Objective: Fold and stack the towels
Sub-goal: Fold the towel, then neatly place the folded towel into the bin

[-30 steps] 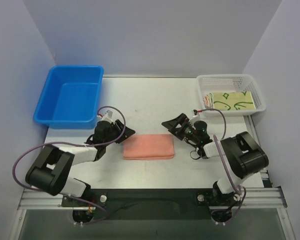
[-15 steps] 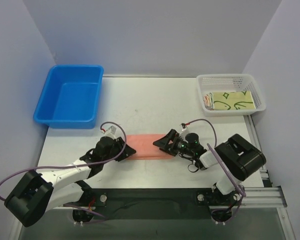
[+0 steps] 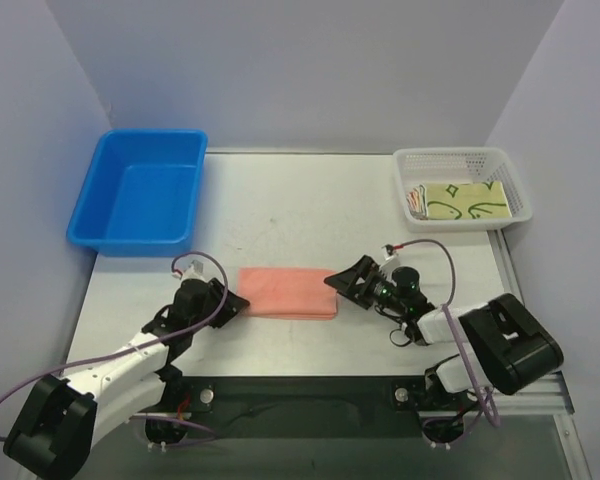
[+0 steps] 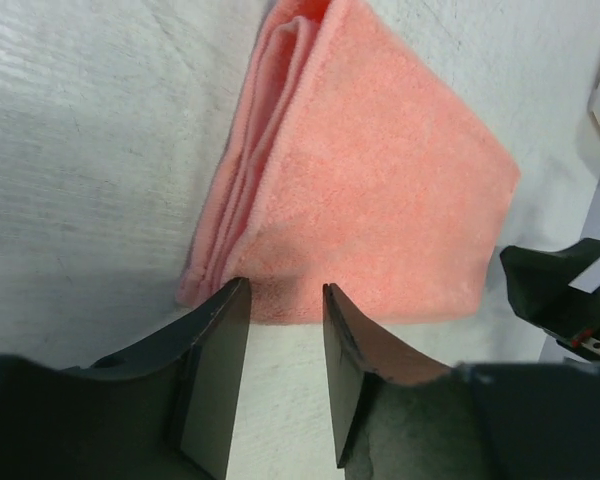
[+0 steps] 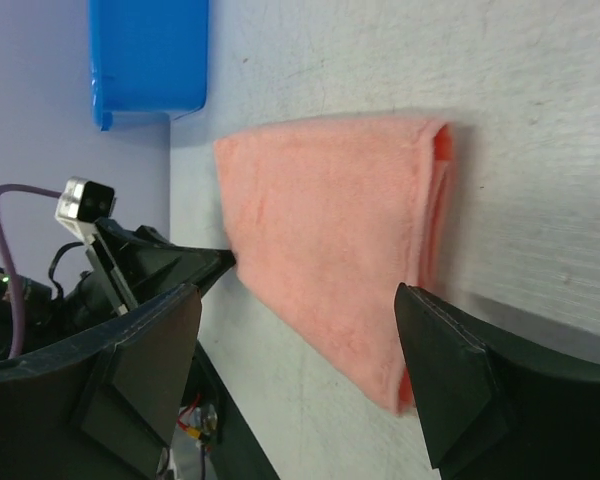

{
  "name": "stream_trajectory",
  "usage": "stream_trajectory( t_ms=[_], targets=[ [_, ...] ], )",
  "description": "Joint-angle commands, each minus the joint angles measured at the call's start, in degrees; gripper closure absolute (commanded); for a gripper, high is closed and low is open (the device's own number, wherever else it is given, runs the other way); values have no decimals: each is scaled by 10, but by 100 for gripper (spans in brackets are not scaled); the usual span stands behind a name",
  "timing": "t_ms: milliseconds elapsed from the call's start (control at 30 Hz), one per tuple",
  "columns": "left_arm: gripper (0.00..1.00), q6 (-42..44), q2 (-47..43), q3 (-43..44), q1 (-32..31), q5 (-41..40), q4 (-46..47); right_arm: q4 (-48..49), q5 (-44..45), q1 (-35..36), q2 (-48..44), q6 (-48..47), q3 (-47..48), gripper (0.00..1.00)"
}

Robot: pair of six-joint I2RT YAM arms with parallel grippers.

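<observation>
Salmon-pink towel [image 3: 288,291]: folded, flat on the desk [image 3: 280,205], lower centre of the overhead view.
Left end effector [image 3: 238,304]: jaws parted, empty, at towel's left edge.
Right end effector [image 3: 338,281]: jaws wide, empty, at towel's right edge.

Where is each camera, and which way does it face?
Top: above, behind the arms, looking down at the table; both arms show.
Left wrist: on the left arm, facing the pink towel past the left claw.
Right wrist: on the right arm, facing towel and blue bin past the right claw.
Shared: all see the towel.
</observation>
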Motion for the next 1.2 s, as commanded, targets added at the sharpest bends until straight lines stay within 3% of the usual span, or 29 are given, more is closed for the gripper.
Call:
stream_trajectory(
  t_ms=[0, 33, 67, 133, 167, 367, 567, 700, 867, 1167],
  targets=[
    [53, 74, -39, 60, 1, -38, -129, -188, -3, -31, -110, -86, 29, 20],
    [49, 91, -48, 99, -3, -47, -144, -246, 7, -37, -138, -107, 43, 19],
    [42, 128, -49, 119, -8, -53, -173, -365, 17, -42, -192, -130, 58, 18],
    [35, 166, -37, 187, -42, -86, -202, -480, 47, -49, -242, -206, 115, 15],
    [27, 203, -28, 209, -58, -103, -226, -592, 91, -50, -279, -233, 140, 11],
    [16, 331, 104, 369, -238, -203, -273, -848, 195, -88, -341, -339, 254, 0],
    [18, 460, 277, 501, -399, -291, -310, -940, 239, -129, -358, -351, 280, 0],
    [21, 518, 374, 589, -442, -320, -326, -958, 256, -148, -370, -344, 265, 0],
    [29, 570, 464, 628, -448, -304, -331, -965, 270, -170, -416, -335, 235, 0],
    [31, 597, 549, 659, -455, -250, -337, -971, 267, -197, -425, -344, 221, 0]
  ],
)
